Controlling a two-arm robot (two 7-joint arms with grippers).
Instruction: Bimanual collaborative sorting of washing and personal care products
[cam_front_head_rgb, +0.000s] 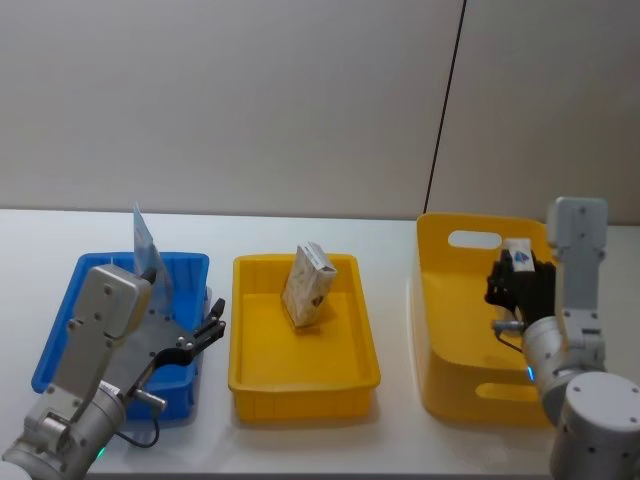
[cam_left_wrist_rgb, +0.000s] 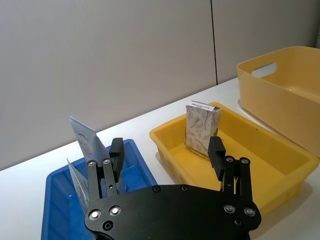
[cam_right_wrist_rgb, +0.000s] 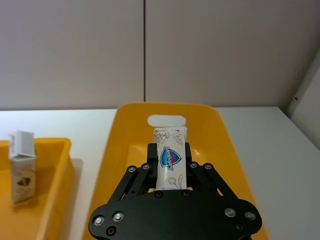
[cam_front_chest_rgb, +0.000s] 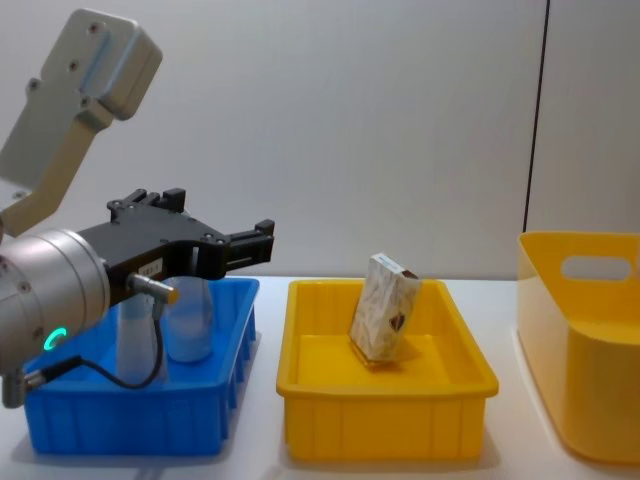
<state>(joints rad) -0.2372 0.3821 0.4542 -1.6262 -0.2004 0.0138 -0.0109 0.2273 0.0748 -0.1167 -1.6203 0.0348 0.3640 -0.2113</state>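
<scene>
My right gripper (cam_right_wrist_rgb: 170, 151) is shut on a small white carton (cam_right_wrist_rgb: 169, 159) with a blue and red logo, held over the deep yellow tub (cam_front_head_rgb: 450, 330). The head view shows that gripper (cam_front_head_rgb: 512, 275) with the carton (cam_front_head_rgb: 518, 250) above the tub's right side. A patterned beige carton (cam_front_head_rgb: 308, 285) leans upright in the shallow yellow tray (cam_front_head_rgb: 300, 395). My left gripper (cam_front_head_rgb: 208, 333) hangs open and empty over the right edge of the blue bin (cam_front_head_rgb: 60, 330). In that bin stand a pale blue-white tube (cam_front_head_rgb: 145, 240) and a translucent bluish bottle (cam_front_chest_rgb: 188, 320).
The three containers stand in a row on a white table (cam_front_head_rgb: 320, 440), close to a grey wall. Narrow gaps of bare table separate the blue bin (cam_front_chest_rgb: 130, 420), the yellow tray (cam_front_chest_rgb: 380, 400) and the yellow tub (cam_front_chest_rgb: 590, 350).
</scene>
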